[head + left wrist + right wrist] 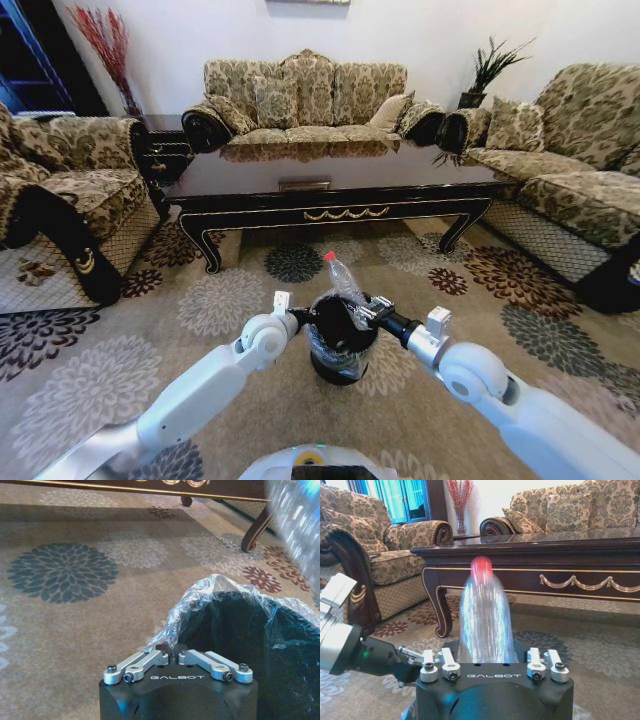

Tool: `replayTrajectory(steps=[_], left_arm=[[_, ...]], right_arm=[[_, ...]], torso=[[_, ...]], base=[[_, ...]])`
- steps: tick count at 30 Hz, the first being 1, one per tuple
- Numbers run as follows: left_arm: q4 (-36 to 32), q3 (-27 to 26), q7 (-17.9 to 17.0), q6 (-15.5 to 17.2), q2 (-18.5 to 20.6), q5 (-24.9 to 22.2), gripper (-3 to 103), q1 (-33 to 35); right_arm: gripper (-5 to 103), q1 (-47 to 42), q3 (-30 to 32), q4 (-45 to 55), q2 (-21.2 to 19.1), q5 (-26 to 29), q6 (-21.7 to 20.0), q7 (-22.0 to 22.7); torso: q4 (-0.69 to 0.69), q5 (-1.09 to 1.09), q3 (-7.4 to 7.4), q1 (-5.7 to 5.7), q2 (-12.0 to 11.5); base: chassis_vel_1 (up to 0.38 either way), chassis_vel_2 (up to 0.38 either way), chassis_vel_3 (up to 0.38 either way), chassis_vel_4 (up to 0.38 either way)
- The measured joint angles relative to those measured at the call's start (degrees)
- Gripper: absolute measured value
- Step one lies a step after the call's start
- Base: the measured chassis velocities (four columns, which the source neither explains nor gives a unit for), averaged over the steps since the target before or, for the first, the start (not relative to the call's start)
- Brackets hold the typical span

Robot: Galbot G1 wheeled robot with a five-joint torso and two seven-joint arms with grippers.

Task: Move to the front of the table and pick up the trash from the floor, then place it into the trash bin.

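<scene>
A clear plastic bottle (345, 283) with a red cap, the trash, stands upright in my right gripper (362, 312), which is opening around its lower body (485, 625) just above the trash bin (340, 368). The black bin with its crinkled liner (220, 587) rests on the patterned floor (240, 400) in front of the table (300, 170). My left gripper (305, 320) is at the bin's near-left rim, its jaws drawn together on the liner edge (172, 649). The bottle shows as a blur (295, 520) above the bin.
A sofa (310, 95) stands behind the table, an armchair (70, 200) at the left, another sofa (570, 170) at the right. A small dark side table (160, 145) sits at the back left. Open carpet surrounds the bin.
</scene>
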Motion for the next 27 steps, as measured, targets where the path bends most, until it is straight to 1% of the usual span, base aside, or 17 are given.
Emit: replayTrajectory(steps=[2,5,6,9,10,12,20,22,24,26,27], left_arm=[[-0.12,-0.18,0.0,0.0,0.23,0.0,4,0.05],[-0.62,-1.63,0.02,0.01,0.97,-0.11,4,0.71],[-0.62,-1.63,0.02,0.01,0.97,-0.11,4,0.71],[-1.29,-2.86,0.03,0.01,1.44,-0.09,4,1.86],[-1.29,-2.86,0.03,0.01,1.44,-0.09,4,1.86],[-1.82,-3.79,0.18,0.01,2.02,-0.04,4,2.98],[-3.0,-7.39,0.28,0.01,3.42,0.18,4,5.56],[-3.75,-9.57,0.33,0.02,4.55,0.04,4,6.8],[-3.95,-10.29,0.33,0.01,4.94,-0.06,4,7.16],[-4.61,-12.7,0.33,-0.03,6.12,-0.51,4,8.57],[-4.66,-12.89,0.33,-0.04,6.22,-0.55,4,8.68]], right_arm=[[63,-0.02,0.01,0.01,0.05,-0.07,0.0,0.0],[79,0.22,0.04,-0.22,0.35,-0.71,0.04,-0.05],[79,0.22,0.04,-0.22,0.35,-0.71,0.04,-0.05],[95,0.31,0.05,-0.25,0.17,-0.7,0.05,-0.1],[95,0.31,0.05,-0.25,0.17,-0.7,0.05,-0.1],[100,0.37,0.03,-0.11,0.05,-0.65,0.05,-0.14],[100,0.25,0.05,-0.2,0.28,-1.06,0.05,-0.18],[100,0.22,0.49,-0.57,0.73,-0.96,0.09,-0.17],[100,0.24,0.59,-0.78,0.97,-0.91,0.12,-0.16],[100,0.28,0.91,-2.15,2.43,-1.57,0.59,-0.13],[100,0.28,0.94,-2.39,2.69,-1.68,0.68,-0.09]], torso=[[0.0,0.0,0.0,0.0,0.0],[0.01,0.0,0.0,0.0,0.0],[0.01,0.0,0.0,0.0,0.0],[0.01,0.0,0.0,0.0,0.0],[0.01,0.0,0.0,0.0,0.0],[0.0,0.0,0.0,0.0,0.0],[0.0,-0.01,0.0,0.0,0.0],[0.0,-0.01,0.0,0.0,0.0],[0.0,-0.01,0.0,0.0,0.0],[0.01,-0.01,0.0,0.0,0.0],[0.01,-0.02,0.0,0.0,0.0]], base=[[0.0,0.0,0.0,0.0],[0.0,0.0,0.0,0.0],[0.0,0.0,0.0,0.0],[0.0,0.0,0.0,0.0],[0.0,0.0,0.0,0.0],[0.0,0.0,0.0,0.0],[0.0,0.0,0.0,0.0],[0.0,0.0,0.0,0.0],[0.0,0.0,0.0,0.0],[0.0,0.0,0.0,0.0],[0.0,0.0,0.0,0.0]])
